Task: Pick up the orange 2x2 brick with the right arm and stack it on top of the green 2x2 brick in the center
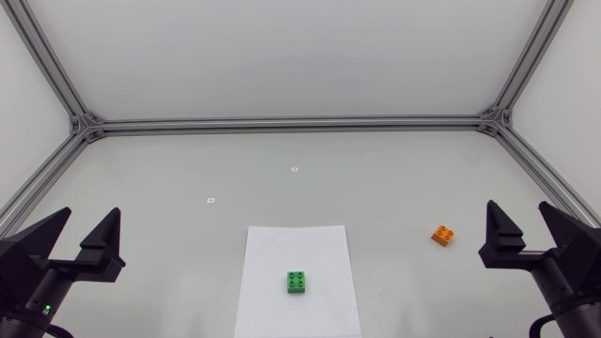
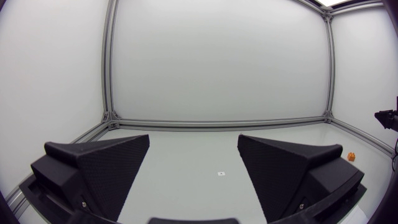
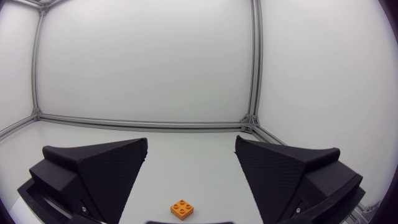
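Observation:
An orange 2x2 brick (image 1: 444, 236) lies on the table at the right, off the paper. In the right wrist view the orange brick (image 3: 181, 209) sits just ahead of my right gripper (image 3: 191, 162), between the lines of its open fingers. A green 2x2 brick (image 1: 298, 282) rests on a white paper sheet (image 1: 272, 253) in the middle near the front. My right gripper (image 1: 531, 225) hovers open to the right of the orange brick. My left gripper (image 1: 83, 235) stands open at the front left, holding nothing. From the left wrist view the orange brick (image 2: 351, 157) is a small speck far off.
An aluminium frame (image 1: 291, 122) runs along the table's far edge and both sides. Two small white markers (image 1: 294, 170) lie on the table beyond the paper. The right arm's tip (image 2: 388, 117) shows at the side of the left wrist view.

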`<act>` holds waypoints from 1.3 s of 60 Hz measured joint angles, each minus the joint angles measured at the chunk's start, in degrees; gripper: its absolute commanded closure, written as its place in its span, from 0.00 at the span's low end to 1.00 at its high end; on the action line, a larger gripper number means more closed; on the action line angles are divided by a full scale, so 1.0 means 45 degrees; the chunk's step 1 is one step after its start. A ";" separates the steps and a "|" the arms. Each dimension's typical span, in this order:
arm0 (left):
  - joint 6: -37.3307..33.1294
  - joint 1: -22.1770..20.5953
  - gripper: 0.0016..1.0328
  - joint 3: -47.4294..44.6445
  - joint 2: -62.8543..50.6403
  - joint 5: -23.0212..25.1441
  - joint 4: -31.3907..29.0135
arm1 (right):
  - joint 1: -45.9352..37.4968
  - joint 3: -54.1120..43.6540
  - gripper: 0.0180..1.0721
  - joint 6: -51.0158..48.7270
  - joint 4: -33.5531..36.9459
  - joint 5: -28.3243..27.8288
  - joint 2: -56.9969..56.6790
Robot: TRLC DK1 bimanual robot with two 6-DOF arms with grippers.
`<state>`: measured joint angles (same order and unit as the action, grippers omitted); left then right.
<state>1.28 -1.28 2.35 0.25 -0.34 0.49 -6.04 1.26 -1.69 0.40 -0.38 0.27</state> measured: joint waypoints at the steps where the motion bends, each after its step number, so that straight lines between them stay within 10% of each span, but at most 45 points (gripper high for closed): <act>1: -0.0005 0.0000 0.04 0.0000 0.0000 0.0000 0.0000 | 0.0000 0.0000 0.05 0.0000 -0.0005 0.0000 0.0000; 54: 0.0000 0.0000 0.04 0.0000 0.0000 0.0005 0.0005 | 0.0087 0.0928 0.05 0.0000 0.0345 0.0034 0.0267; 78: 0.0000 0.0000 0.04 0.0000 0.0000 0.0000 0.0000 | 0.0321 0.5901 0.05 0.0000 0.1632 -0.0049 0.7611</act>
<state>1.28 -1.28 2.35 0.25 -0.34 0.49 -4.60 27.81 -1.69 7.75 -0.60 34.52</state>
